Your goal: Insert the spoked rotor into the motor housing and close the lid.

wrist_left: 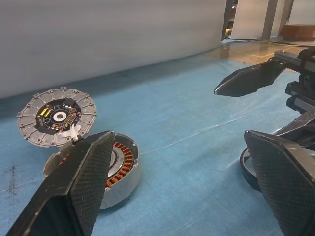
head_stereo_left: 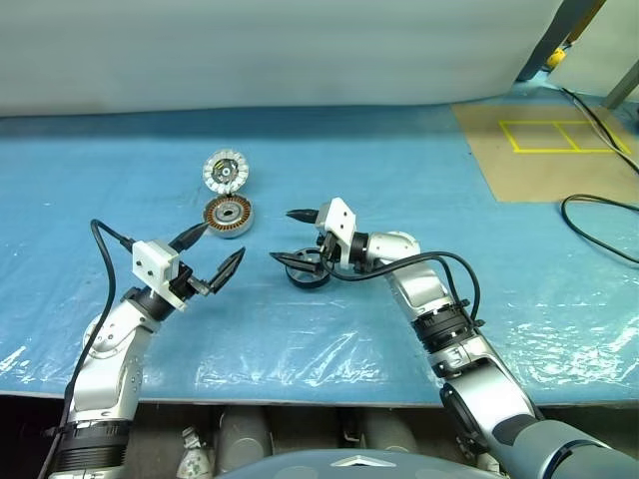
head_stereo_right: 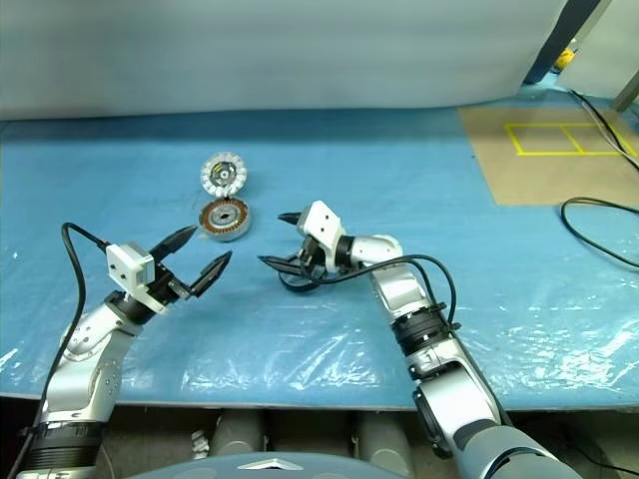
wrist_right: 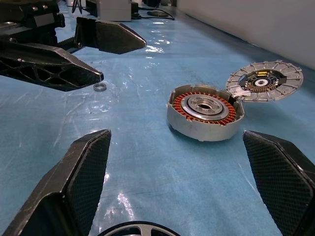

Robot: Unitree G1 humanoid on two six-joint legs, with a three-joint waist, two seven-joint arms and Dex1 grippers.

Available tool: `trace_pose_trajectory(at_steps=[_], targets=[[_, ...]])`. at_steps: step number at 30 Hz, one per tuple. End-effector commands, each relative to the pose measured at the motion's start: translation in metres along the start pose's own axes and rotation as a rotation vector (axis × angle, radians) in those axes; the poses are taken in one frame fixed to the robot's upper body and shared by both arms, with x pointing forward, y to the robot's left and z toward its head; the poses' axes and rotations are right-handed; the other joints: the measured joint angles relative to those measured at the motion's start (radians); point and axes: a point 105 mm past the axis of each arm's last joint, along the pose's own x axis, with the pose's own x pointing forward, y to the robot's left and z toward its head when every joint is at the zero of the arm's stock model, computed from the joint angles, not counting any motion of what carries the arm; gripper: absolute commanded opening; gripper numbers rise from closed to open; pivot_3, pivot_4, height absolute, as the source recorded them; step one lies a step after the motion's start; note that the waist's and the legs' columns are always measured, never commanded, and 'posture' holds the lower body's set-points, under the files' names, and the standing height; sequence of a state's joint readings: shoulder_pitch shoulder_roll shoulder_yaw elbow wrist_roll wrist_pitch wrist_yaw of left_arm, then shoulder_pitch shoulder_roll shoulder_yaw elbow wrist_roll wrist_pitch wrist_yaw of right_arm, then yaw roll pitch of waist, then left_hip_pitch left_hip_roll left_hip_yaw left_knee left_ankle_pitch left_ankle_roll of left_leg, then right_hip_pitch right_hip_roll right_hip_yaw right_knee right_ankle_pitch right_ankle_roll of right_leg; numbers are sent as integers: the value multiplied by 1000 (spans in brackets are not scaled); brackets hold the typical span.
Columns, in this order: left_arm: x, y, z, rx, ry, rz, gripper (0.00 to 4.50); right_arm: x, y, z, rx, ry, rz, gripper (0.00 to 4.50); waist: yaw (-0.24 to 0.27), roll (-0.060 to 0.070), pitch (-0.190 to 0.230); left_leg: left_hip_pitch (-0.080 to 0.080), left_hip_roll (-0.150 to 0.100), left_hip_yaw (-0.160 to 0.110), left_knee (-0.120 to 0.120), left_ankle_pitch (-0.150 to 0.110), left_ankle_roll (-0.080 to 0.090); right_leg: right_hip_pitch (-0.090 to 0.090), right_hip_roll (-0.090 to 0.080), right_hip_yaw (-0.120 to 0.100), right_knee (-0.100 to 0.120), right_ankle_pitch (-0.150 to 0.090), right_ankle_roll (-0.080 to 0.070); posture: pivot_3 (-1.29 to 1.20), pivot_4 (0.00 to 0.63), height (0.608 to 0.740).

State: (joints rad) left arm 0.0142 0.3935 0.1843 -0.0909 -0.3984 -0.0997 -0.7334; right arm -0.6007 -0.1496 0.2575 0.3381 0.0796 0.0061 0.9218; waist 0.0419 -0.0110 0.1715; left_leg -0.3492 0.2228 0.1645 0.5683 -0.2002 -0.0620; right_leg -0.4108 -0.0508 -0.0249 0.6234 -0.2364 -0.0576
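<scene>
I read this as the very start of the job, the pick-up of the spoked rotor [head_stereo_left: 308, 271]; nothing is inserted yet. The rotor lies flat on the blue sheet [head_stereo_left: 399, 160] just left of centre-low in the head view, its axis pointing straight up, with no long axis to speak of since it is a round ring; its silver inner rim shows at the bottom edge of the right wrist view. My right gripper [head_stereo_left: 290, 236] hangs over it with its fingers spread wide and released, one finger above the ring and the other near its left edge; whether that lower finger touches the rotor I cannot tell. My left gripper [head_stereo_left: 213, 249] sits at centre-left, fingers likewise parted and carrying nothing, pointed toward the right.

The motor housing [head_stereo_left: 228, 216] rests flat above and left of the rotor, well apart from it, copper windings facing up around the silver hub; the lid [head_stereo_left: 225, 171] stands tilted just behind it, touching its far rim, white-segmented face toward me.

The next move, as I judge it, calls for lowering the right fingers to straddle the rim and closing gently; the ring is thin and low, so it may slide on the slick sheet.
</scene>
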Motion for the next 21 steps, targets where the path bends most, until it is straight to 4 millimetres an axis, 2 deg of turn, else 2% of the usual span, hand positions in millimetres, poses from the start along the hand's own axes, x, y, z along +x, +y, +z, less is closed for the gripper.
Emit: trace_pose_trajectory(at_steps=[1, 13, 16, 21], targets=[[0, 1, 10, 33, -25, -8, 4462, 3, 1, 8, -25, -31, 8, 4500, 0, 0, 0, 0, 0, 0, 0, 0, 0, 0, 0, 0, 0, 0, 0, 0, 150, 740], [-3, 2, 7, 33, -14, 3, 4462, 8, -2, 13, 5, -38, 10, 4500, 0, 0, 0, 0, 0, 0, 0, 0, 0, 0, 0, 0, 0, 0, 0, 0, 150, 740], [-13, 6, 5, 33, -2, 41, 4462, 22, -8, 29, -1, -58, 30, 4500, -10, 0, 0, 0, 0, 0, 0, 0, 0, 0, 0, 0, 0, 0, 0, 0, 150, 740], [-30, 9, 2, 39, 15, 105, 4462, 70, -20, 45, -61, 98, 108, 4500, -25, 1, 0, -1, 1, 1, 0, 0, 0, -4, 0, 0, 2, 1, -2, 0, 150, 740]])
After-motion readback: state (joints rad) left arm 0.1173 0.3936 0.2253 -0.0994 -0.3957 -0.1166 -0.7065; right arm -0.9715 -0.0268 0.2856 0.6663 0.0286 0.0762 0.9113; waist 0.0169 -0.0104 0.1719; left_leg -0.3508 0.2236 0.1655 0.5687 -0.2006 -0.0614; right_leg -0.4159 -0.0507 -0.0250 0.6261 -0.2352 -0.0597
